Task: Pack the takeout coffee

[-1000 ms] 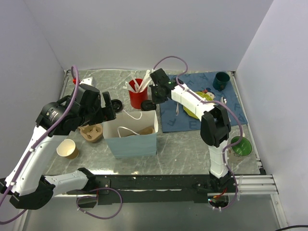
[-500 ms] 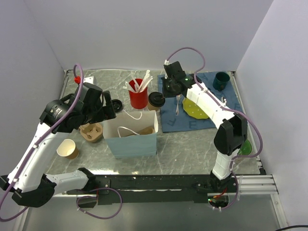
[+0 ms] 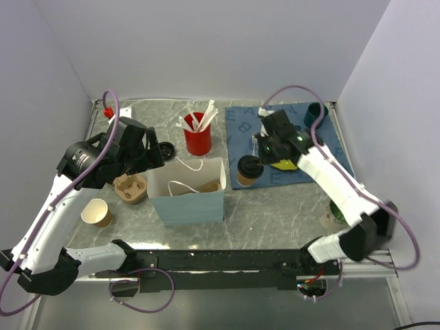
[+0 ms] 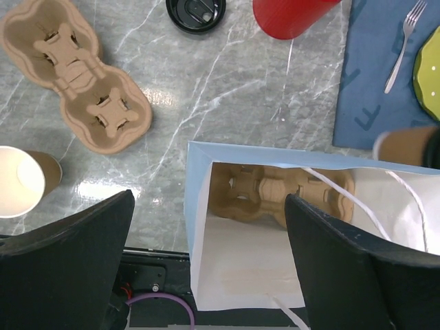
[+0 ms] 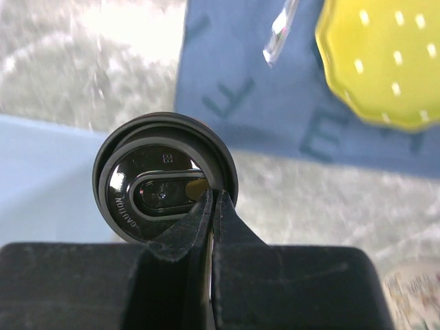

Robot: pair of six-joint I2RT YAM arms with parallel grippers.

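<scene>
The takeout coffee (image 3: 249,169), a brown paper cup with a black lid (image 5: 165,177), is just right of the light blue paper bag (image 3: 187,199), over the near edge of the blue mat. My right gripper (image 5: 212,196) is shut on the lid's rim, one finger inside and one outside. The cup's brown side also shows in the left wrist view (image 4: 409,144). My left gripper (image 4: 210,199) is wide open above the bag's left edge (image 4: 199,206), holding nothing. A cardboard cup carrier (image 4: 275,196) lies at the bottom of the bag.
A second cup carrier (image 3: 130,188) and a lidless paper cup (image 3: 96,213) sit left of the bag. Behind it are a loose black lid (image 3: 165,148) and a red cup of utensils (image 3: 198,137). The blue mat (image 3: 240,130) holds a yellow plate (image 5: 385,62), a fork (image 4: 402,41) and a teal cup (image 3: 316,113).
The right arm has swung right and nearer, carrying the coffee from beside the red cup to the bag's right side. The left gripper has stayed above the bag.
</scene>
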